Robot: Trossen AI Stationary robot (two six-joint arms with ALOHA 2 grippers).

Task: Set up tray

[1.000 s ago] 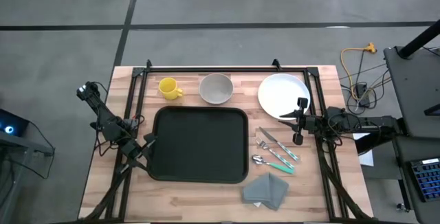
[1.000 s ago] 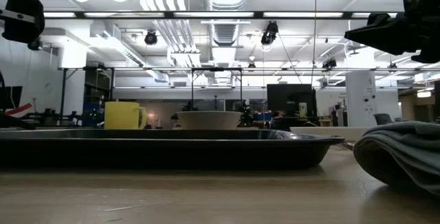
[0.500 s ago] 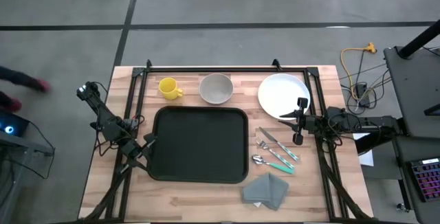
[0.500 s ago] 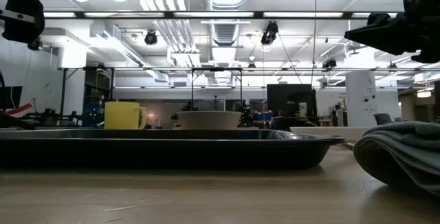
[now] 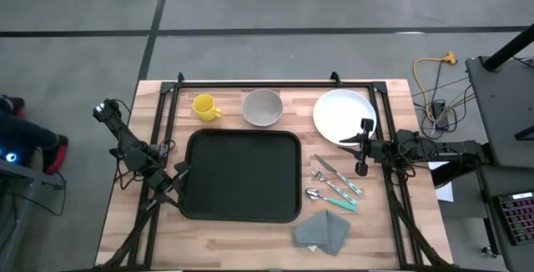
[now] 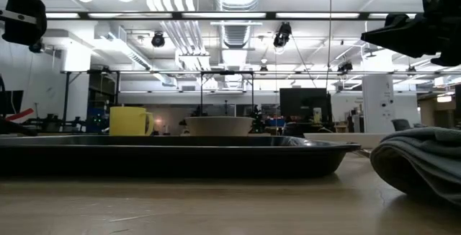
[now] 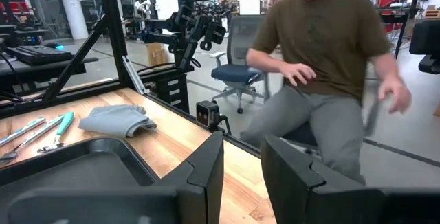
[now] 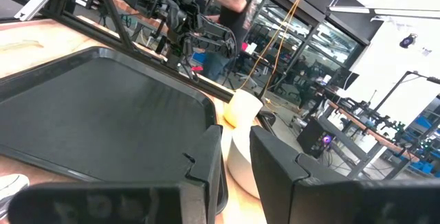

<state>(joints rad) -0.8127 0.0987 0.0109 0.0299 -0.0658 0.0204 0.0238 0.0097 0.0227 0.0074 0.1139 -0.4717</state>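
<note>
The black tray (image 5: 243,175) lies flat in the middle of the wooden table (image 5: 225,247), with nothing on it. Along the far edge stand a yellow mug (image 5: 205,107), a grey bowl (image 5: 262,107) and a white plate (image 5: 344,115), left to right, all off the tray. To the right of the tray lie pieces of cutlery with teal handles (image 5: 332,186), and nearer than them a folded grey napkin (image 5: 324,230). The left gripper (image 5: 173,180) hangs well above the table by the tray's near-left corner, its fingers (image 7: 206,172) parted with only a narrow gap and nothing between them. The right gripper (image 5: 364,148) hangs at the near-right edge of the plate, right of the tray, its fingers (image 8: 207,159) likewise slightly apart and holding nothing. A person (image 7: 328,59) sits on a chair beyond the table.
</note>
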